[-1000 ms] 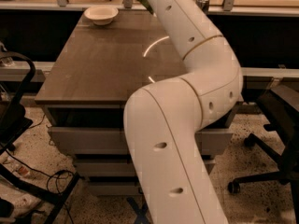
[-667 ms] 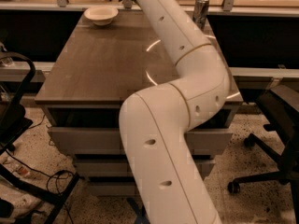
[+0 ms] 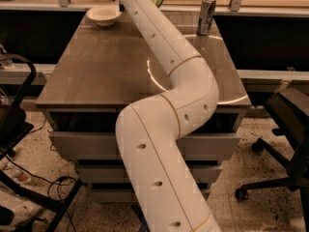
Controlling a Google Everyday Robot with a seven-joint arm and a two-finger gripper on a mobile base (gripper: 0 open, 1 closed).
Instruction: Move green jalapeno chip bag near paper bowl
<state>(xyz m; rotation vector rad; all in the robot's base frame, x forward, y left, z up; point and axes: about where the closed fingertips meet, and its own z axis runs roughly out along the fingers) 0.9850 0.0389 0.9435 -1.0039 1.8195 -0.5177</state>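
A sliver of the wrinkly green jalapeno chip bag is noted right of the cream round paper bowl, with the white arm crossing between them. The gripper lies hidden behind the arm, right of the bowl, so its state cannot be told. A release beside the bowl is judged necessary.

A white robot arm reaches across a grey-brown table and leaves the frame at the top edge, its gripper out of view behind the arm. The paper bowl sits at the far left corner, a sliver of the green jalapeno chip bag shows beside the arm, and a silver can stands upright at far right.
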